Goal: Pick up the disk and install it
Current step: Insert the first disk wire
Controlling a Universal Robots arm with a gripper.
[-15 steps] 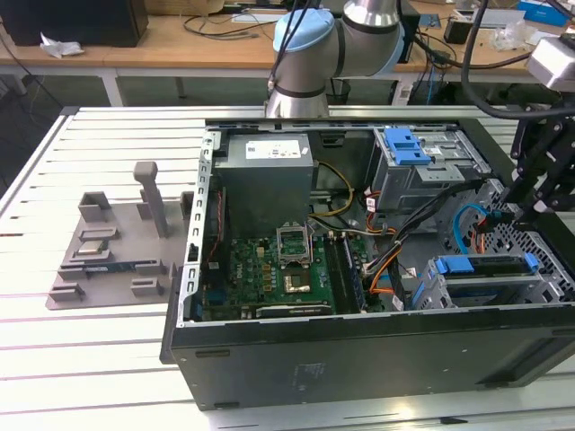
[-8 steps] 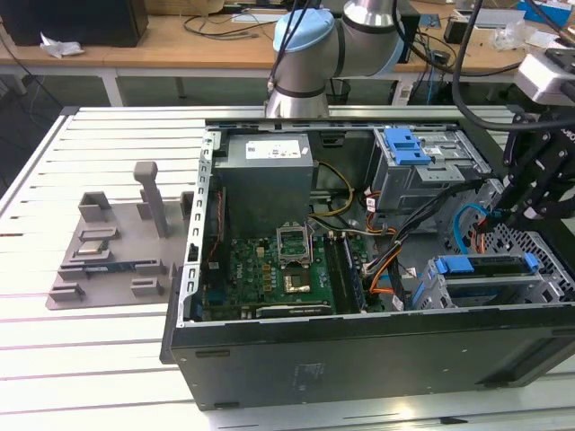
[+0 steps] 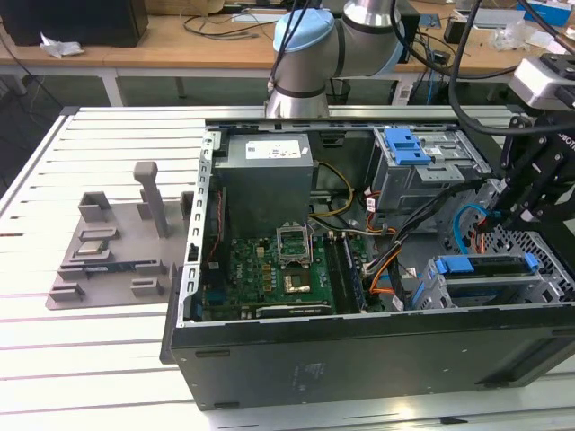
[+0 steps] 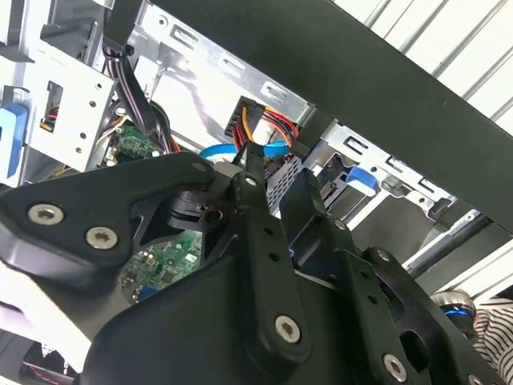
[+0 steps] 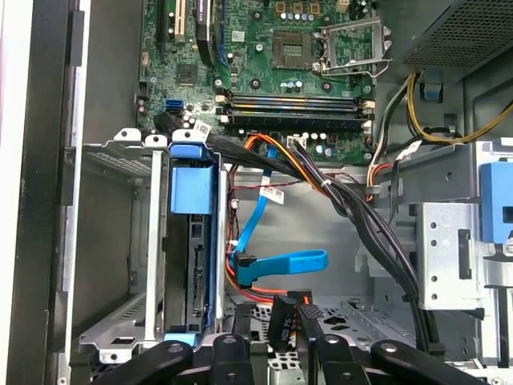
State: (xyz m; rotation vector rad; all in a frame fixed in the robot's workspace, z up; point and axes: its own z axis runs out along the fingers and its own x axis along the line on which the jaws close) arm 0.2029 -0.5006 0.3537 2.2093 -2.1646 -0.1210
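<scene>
The gripper's (image 5: 295, 317) jaws are drawn together and grip nothing; in the first wrist view its 2 black fingers (image 5: 282, 321) stand side by side above the case floor. In the second wrist view the gripper (image 4: 276, 183) points into the case, with its black linkage bars in front of the camera. In the exterior view the gripper (image 3: 517, 211) hangs over the case's end at that view's right.

Just beside the fingers lies a blue flat cable (image 5: 280, 263), its plug bent and resting loose (a red lead runs under it). It also shows in the exterior view (image 3: 463, 229), curving down beside the gripper.

The disk (image 5: 192, 184) is apart from the gripper. It sits on edge in a metal cage (image 5: 120, 241), its blue rails framing it and its blue end piece facing the motherboard. In the exterior view the disk (image 3: 481, 266) lies in the same cage (image 3: 429, 289) near the case's front wall.

Black cable bundles (image 5: 361, 224) run from the motherboard (image 5: 264, 72) past the cage toward the gripper. A second cage (image 3: 422, 171) with a blue latch (image 3: 404, 144) stands further back.

The motherboard (image 3: 269, 269) covers the case floor, with the grey power supply (image 3: 267, 175) behind it. The case (image 3: 359, 359) lies open on a slatted table (image 3: 90, 359). A grey fixture (image 3: 117, 260) sits on the table at the exterior view's left, well apart from the case. The arm (image 3: 332, 36) rises behind the case.
</scene>
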